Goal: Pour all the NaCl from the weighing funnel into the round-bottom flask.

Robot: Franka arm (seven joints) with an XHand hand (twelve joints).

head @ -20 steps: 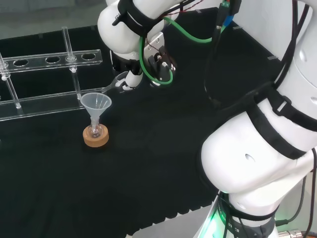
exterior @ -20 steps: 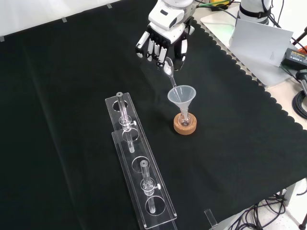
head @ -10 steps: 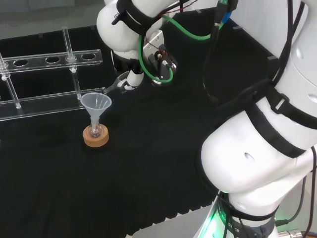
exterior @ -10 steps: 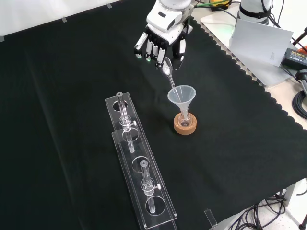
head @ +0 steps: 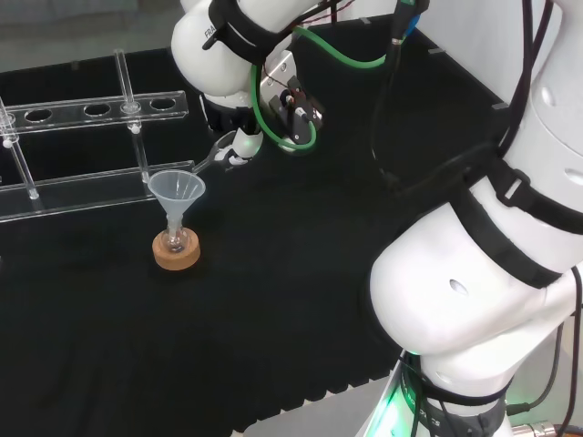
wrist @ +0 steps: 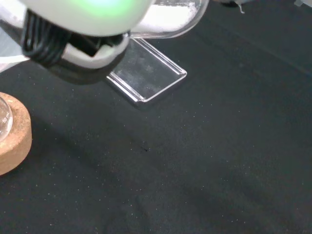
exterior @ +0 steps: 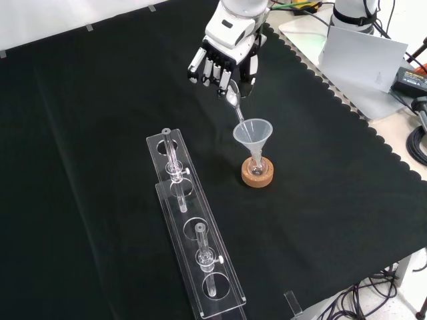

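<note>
One small clear weighing funnel (exterior: 235, 101) is pinched in the curled fingers of the hand (exterior: 225, 59), its stem slanting down so the tip sits at the far rim of a plastic funnel (exterior: 252, 132) in the front view. That plastic funnel stands upright in the neck of a little round-bottom flask (exterior: 257, 167), which rests on a cork ring (exterior: 257, 175) near the middle of the black cloth (exterior: 100, 100). In the head view the hand (head: 239, 146) is just right of the funnel cone (head: 178, 189). From the wrist camera a heap of white NaCl (wrist: 163, 18) shows lying in the bowl of the weighing funnel, so the pouring looks unfinished.

I judge the weighing funnel to be light, rigid, smooth and breakable, likely to slip or twist between the fingers; the bowl end, where the hand has it, is the sensible place to hold, leaving the stem free to guide the salt. The flask on its ring is top-heavy with the tall funnel in it, and a knock from the stem could tip it. To the left in the front view lies a clear tube rack (exterior: 193, 233), well apart from the flask.
</note>
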